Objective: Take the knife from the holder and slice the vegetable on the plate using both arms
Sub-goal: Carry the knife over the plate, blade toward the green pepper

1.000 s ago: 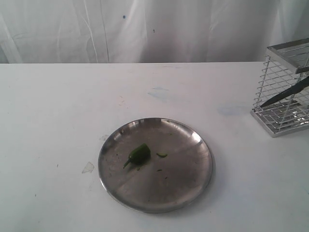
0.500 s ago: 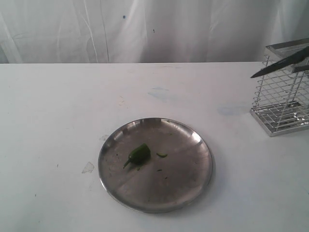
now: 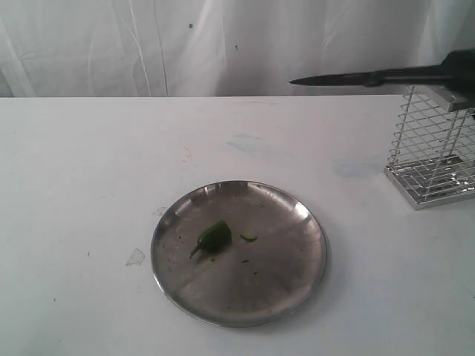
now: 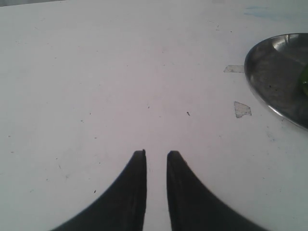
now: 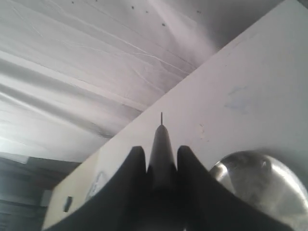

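The black knife (image 3: 364,77) hangs level in the air above the holder (image 3: 434,148), its tip pointing left. My right gripper (image 3: 464,68) is shut on its handle at the exterior view's right edge. In the right wrist view the blade (image 5: 161,137) sticks out between the fingers of that gripper (image 5: 161,150). The green chilli (image 3: 215,236) lies left of centre on the steel plate (image 3: 297,282), with a small cut round (image 3: 249,237) beside it. My left gripper (image 4: 156,154) hovers over bare table beside the plate (image 4: 276,72), its jaws a narrow gap apart and holding nothing.
The chrome wire holder stands at the table's right edge. A white curtain hangs behind the table. Small pale scraps (image 3: 135,257) lie on the white tabletop left of the plate. The plate's rim (image 5: 250,178) shows to the right of the knife in the right wrist view.
The knife has come up out of the holder, risen above its rim and swung level, its tip now reaching further left. The plate and chilli have not moved.
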`<state>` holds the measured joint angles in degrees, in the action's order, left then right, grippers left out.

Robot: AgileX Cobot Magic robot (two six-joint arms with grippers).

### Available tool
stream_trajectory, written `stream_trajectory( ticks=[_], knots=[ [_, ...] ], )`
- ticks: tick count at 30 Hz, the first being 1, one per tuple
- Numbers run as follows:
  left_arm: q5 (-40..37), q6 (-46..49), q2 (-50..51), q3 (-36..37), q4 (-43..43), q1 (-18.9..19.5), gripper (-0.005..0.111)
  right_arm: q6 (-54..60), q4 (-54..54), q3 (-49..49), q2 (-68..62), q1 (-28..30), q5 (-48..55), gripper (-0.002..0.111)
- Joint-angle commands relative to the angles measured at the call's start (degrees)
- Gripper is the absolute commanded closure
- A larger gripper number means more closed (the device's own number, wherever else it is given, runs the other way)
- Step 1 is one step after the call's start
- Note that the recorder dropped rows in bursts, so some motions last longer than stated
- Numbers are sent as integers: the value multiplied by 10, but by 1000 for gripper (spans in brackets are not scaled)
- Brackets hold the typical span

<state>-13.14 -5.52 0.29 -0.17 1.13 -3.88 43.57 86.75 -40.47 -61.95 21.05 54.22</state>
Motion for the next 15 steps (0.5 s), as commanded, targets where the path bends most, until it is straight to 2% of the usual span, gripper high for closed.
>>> stream_trajectory(
  ticks=[1,10,15],
  knots=[
    [-2,0,-3,2,-7,-3,84,92,132,108,1,0,48,108],
    [-2,0,-3,2,-7,-3,84,204,132,271,1,0,28,108],
    [-2,0,-3,2,-7,-3,84,209,132,290,1,0,-44,108]
  ],
)
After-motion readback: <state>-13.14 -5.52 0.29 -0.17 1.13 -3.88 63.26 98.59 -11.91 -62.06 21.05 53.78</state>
